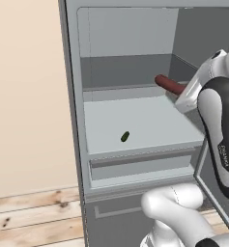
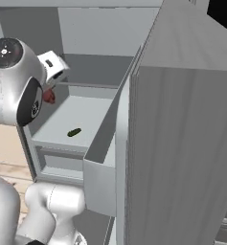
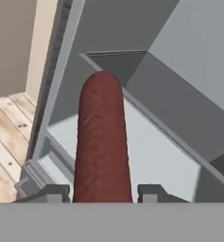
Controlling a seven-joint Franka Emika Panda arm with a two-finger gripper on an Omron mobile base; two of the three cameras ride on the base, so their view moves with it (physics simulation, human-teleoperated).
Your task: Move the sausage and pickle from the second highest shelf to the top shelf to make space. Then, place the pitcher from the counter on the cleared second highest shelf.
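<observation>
My gripper [image 3: 102,193] is shut on the sausage [image 3: 102,142], a dark red-brown rod that sticks out ahead of the fingers. From the left base camera the sausage [image 1: 170,85] hangs in the air at the right side of the fridge, about level with the front edge of the darker top shelf [image 1: 125,72] and above the pale second highest shelf [image 1: 135,120]. Its red end [image 2: 49,96] peeks out beside the arm in the right base view. The small green pickle [image 1: 125,136] lies near the front of the pale shelf; the pickle [image 2: 74,132] is untouched. The pitcher and counter are out of view.
The fridge door [image 2: 182,134] stands open at the right and looms large in the right base view. A beige wall [image 1: 24,96] and wooden floor [image 1: 34,212] lie left of the fridge. A lower drawer front [image 1: 140,166] sits under the pale shelf.
</observation>
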